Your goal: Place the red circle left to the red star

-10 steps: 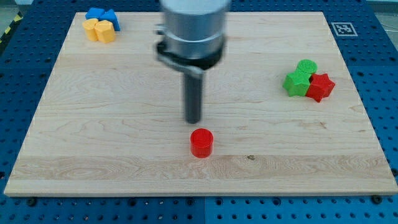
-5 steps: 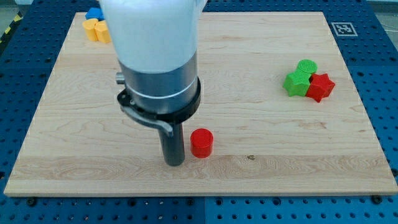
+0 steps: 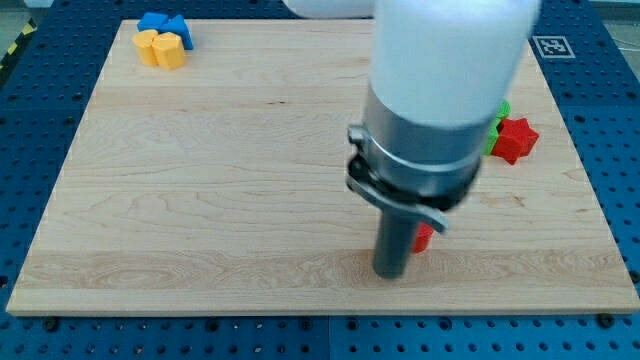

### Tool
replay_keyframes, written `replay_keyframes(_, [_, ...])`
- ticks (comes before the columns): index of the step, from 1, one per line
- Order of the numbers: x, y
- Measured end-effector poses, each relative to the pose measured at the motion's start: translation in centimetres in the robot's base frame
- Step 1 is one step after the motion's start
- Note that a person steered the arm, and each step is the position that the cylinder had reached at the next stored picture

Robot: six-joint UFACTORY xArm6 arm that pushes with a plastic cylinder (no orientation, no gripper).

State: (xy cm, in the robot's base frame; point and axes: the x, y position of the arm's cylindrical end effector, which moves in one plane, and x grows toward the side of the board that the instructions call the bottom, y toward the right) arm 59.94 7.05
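My tip (image 3: 391, 272) rests on the wooden counter (image 3: 200, 200) near the view's bottom edge, right of centre; I carry no claw, only this dark rod, so nothing is gripped. One red circle (image 3: 424, 237) sits touching the rod on its right side, mostly hidden behind it. One red star (image 3: 514, 139) lies well apart toward the view's upper right, with two green blocks (image 3: 497, 118), a circle and a star, peeking out beside it, while two yellow blocks (image 3: 160, 47) and two blue blocks (image 3: 163, 23) sit together at the view's top left corner.
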Motion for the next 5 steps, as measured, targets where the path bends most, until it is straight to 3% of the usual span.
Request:
replay_keyframes(1, [-0.4, 3.7])
replay_keyframes(3, [-6.3, 3.6])
replay_keyframes(4, [-6.2, 2.8])
replay_keyframes(5, [-5.6, -2.0])
